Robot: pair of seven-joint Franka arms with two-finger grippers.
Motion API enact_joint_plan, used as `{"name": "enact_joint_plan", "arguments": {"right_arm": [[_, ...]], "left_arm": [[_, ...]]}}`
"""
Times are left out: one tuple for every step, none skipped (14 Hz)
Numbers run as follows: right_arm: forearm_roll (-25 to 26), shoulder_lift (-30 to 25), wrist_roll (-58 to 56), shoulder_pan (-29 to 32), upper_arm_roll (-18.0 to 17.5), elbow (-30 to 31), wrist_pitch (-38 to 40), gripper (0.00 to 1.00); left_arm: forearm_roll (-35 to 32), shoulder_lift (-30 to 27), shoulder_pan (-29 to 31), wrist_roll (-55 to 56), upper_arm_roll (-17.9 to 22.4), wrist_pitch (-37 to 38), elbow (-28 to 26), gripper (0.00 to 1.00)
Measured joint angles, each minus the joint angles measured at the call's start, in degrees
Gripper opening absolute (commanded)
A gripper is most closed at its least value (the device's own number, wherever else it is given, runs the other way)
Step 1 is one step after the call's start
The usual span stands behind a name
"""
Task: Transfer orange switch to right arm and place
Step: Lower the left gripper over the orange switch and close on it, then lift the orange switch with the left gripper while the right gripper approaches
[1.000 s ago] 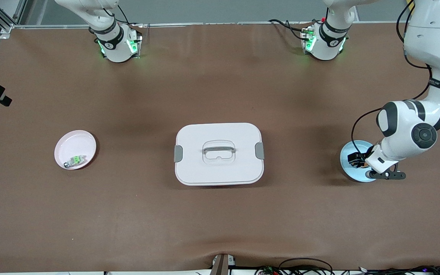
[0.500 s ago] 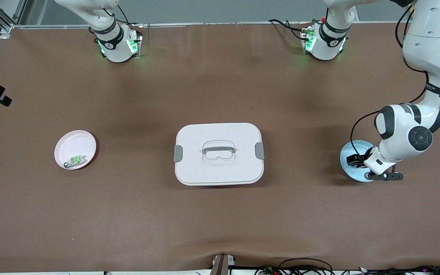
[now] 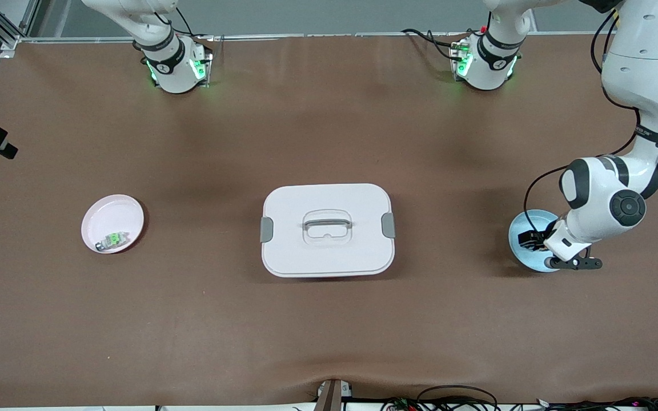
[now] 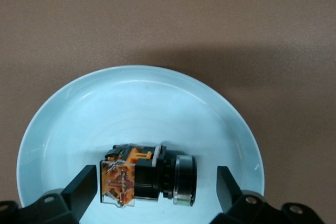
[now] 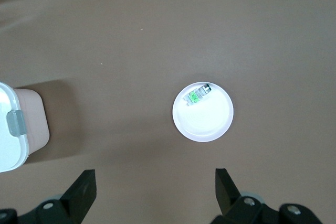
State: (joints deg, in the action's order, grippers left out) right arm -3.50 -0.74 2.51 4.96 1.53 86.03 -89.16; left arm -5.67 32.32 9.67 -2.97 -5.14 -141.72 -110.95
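On the brown worktop, the left hand is low over the blue plate, fingers spread either side of the switch, not gripping. The wrist hides it from the front. The right hand waits high, open.

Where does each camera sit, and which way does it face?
Front view: high across the table, facing both arms' bases; left tool over the blue plate.
Left wrist view: looks down between open fingers at the orange switch in the blue plate, shared with the front view.
Right wrist view: high above the pink plate; open fingers show.
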Motion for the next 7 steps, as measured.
{"name": "enact_joint_plan", "arguments": {"right_arm": [[0.0, 0.0, 0.0, 0.0, 0.0, 0.0, 0.0, 1.0], [0.0, 0.0, 0.0, 0.0, 0.0, 0.0, 0.0, 1.0], [0.0, 0.0, 0.0, 0.0, 0.0, 0.0, 0.1, 1.0], [0.0, 0.0, 0.0, 0.0, -0.1, 0.0, 0.1, 1.0], [0.0, 0.1, 0.0, 0.0, -0.2, 0.1, 0.2, 1.0], [0.0, 0.2, 0.0, 0.0, -0.2, 0.1, 0.3, 1.0], [0.0, 0.4, 0.0, 0.0, -0.2, 0.1, 0.3, 1.0]], "left_arm": [[0.0, 0.0, 0.0, 0.0, 0.0, 0.0, 0.0, 1.0], [0.0, 0.0, 0.0, 0.0, 0.0, 0.0, 0.0, 1.0], [0.0, 0.0, 0.1, 0.0, 0.0, 0.0, 0.0, 1.0], [0.0, 0.1, 0.1, 0.0, 0.0, 0.0, 0.0, 0.88], [0.0, 0.2, 0.1, 0.0, 0.0, 0.0, 0.0, 0.76], [0.0, 0.4, 0.1, 0.0, 0.0, 0.0, 0.0, 0.62], [0.0, 0.6, 0.1, 0.0, 0.0, 0.0, 0.0, 0.46]]}}
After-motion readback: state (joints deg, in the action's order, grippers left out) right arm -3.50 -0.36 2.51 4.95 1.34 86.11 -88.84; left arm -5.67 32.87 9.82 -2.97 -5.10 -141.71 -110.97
